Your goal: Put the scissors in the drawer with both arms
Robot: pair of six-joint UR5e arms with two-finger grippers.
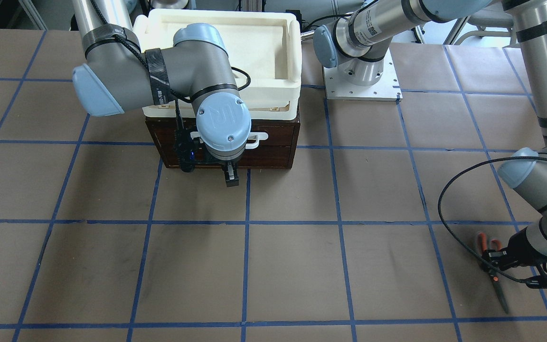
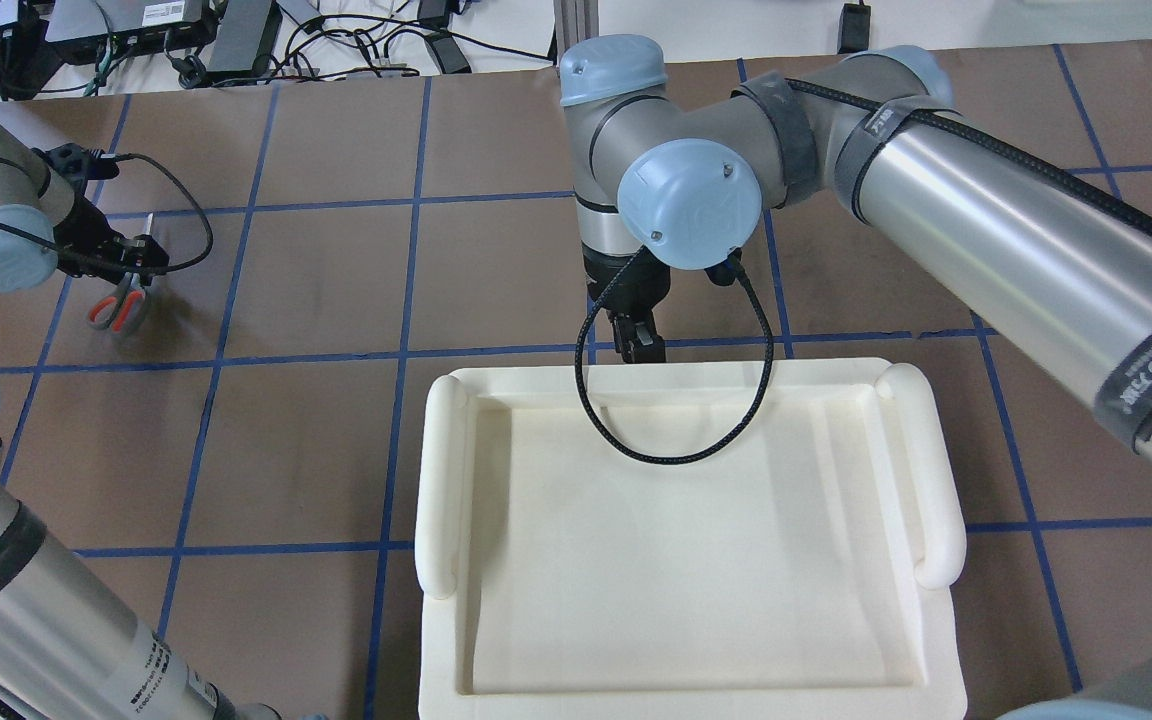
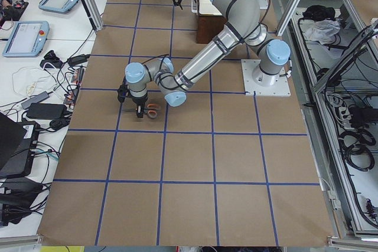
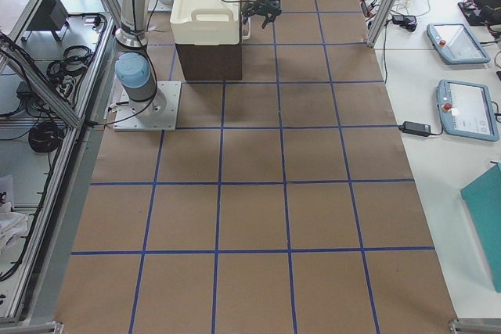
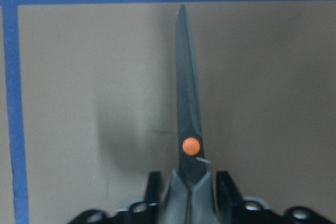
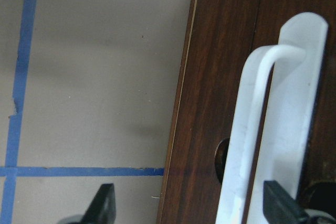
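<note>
The scissors (image 5: 186, 87) lie flat on the brown table paper with the blades closed and the orange pivot dot showing. Their grey-orange handles (image 2: 116, 312) point back toward the robot. My left gripper (image 5: 188, 181) is open and low over them, a finger on either side of the neck just behind the pivot, with thin gaps. The scissors also show in the front view (image 1: 500, 294). The dark-brown drawer (image 6: 220, 77) is closed. My right gripper (image 6: 191, 208) is open at its front, and the white bar handle (image 6: 247, 129) stands between the fingers, nearer one of them.
A white foam tray (image 2: 441, 450) sits on top of the drawer cabinet (image 1: 273, 154). An arm's white base plate (image 1: 387, 92) is bolted beside the cabinet. Blue tape lines grid the table. Tablets and cables lie on side benches beyond the table edge (image 3: 23, 33).
</note>
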